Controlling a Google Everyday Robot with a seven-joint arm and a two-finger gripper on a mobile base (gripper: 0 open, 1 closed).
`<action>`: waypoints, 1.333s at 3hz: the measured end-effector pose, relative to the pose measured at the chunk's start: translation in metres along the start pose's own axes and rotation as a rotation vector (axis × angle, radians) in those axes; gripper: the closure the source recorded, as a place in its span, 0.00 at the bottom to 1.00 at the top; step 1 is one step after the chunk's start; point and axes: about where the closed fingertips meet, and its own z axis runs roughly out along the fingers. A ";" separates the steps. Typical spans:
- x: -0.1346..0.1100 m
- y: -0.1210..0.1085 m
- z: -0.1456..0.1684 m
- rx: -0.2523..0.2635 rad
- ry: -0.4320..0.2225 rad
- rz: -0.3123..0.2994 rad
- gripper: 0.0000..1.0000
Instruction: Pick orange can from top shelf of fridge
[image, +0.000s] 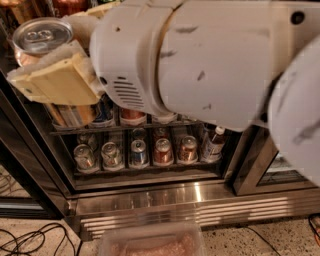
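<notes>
Fronting the fridge (175, 200), whose lower wire shelf carries small cans (137, 152), the gripper (52, 62) at upper left is clamped on the orange can (42, 36), yellow pads (55, 84) against its sides, silver lid facing up.

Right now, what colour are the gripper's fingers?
Pale yellow; gripper upper left, clamping the orange can; camera view.

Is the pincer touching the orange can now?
Touching. In the camera view the pincer, upper left, clamps the orange can; its tan pad lies against the can's side.
</notes>
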 end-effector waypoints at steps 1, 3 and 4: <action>0.017 -0.011 -0.017 -0.001 0.006 -0.003 1.00; 0.107 -0.051 -0.050 0.001 0.112 0.081 1.00; 0.152 -0.061 -0.064 0.015 0.202 0.150 1.00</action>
